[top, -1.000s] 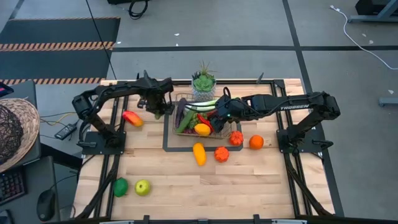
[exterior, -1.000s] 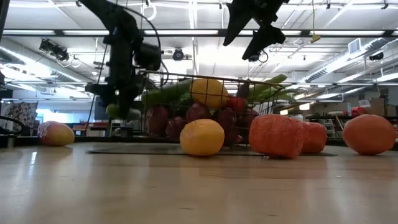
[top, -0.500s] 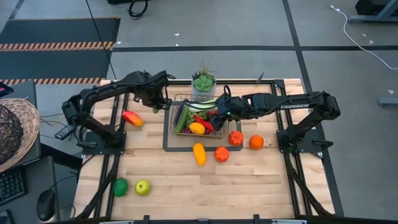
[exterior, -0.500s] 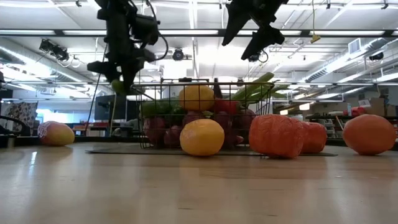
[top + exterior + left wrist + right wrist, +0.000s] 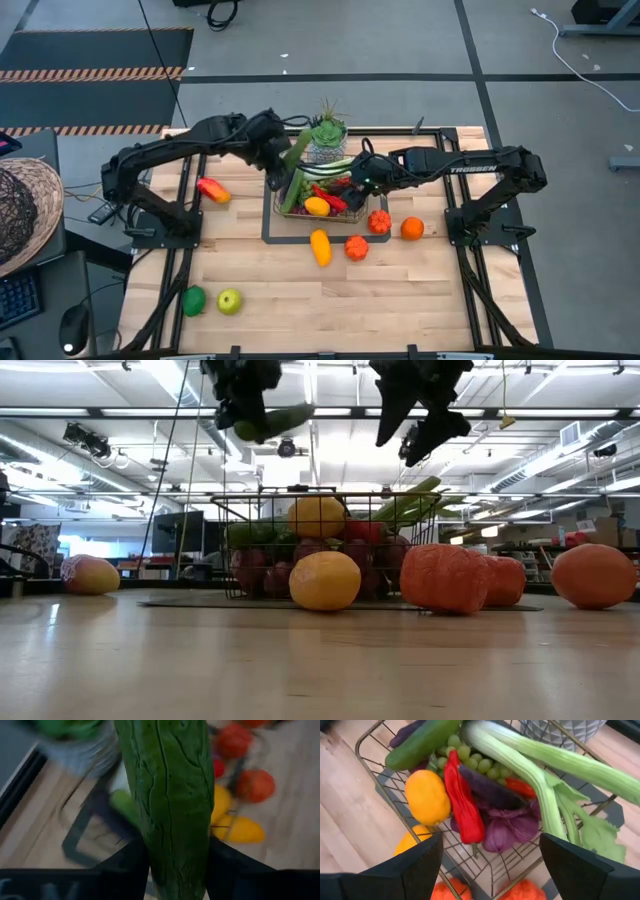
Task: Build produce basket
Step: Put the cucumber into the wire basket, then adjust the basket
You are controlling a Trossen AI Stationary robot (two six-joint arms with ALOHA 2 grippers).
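Note:
The dark wire basket (image 5: 277,200) stands on a dark mat at the table's middle. It holds a leek (image 5: 530,770), a red chili (image 5: 462,802), a yellow fruit (image 5: 426,797), grapes and a cucumber. My left gripper (image 5: 280,160) hangs above the basket's far left corner, shut on a second green cucumber (image 5: 298,146). My right gripper (image 5: 355,182) hovers open over the basket's right part, touching nothing. More produce lies loose on the table. My left gripper pinches the cucumber near one end (image 5: 172,870) between its two fingers (image 5: 131,865), one on each side. The cucumber sticks out forward past the fingers, toward the far right. It is lifted clear, well above the basket's rim (image 5: 300,490), nearly level.
A potted succulent (image 5: 327,135) stands just behind the basket, close to the cucumber's free end. In front of and to the right of the basket lie a yellow fruit (image 5: 320,246), two orange-red ones (image 5: 357,248) and an orange (image 5: 412,228). A red-yellow fruit (image 5: 212,190) lies left; two green fruits (image 5: 210,300) lie near left.
My left gripper has risen from table height beside the basket's left side and gone toward the right, rolling its wrist. It carries the cucumber, which is lifted clear to above the basket. The basket has shifted a little toward the left.

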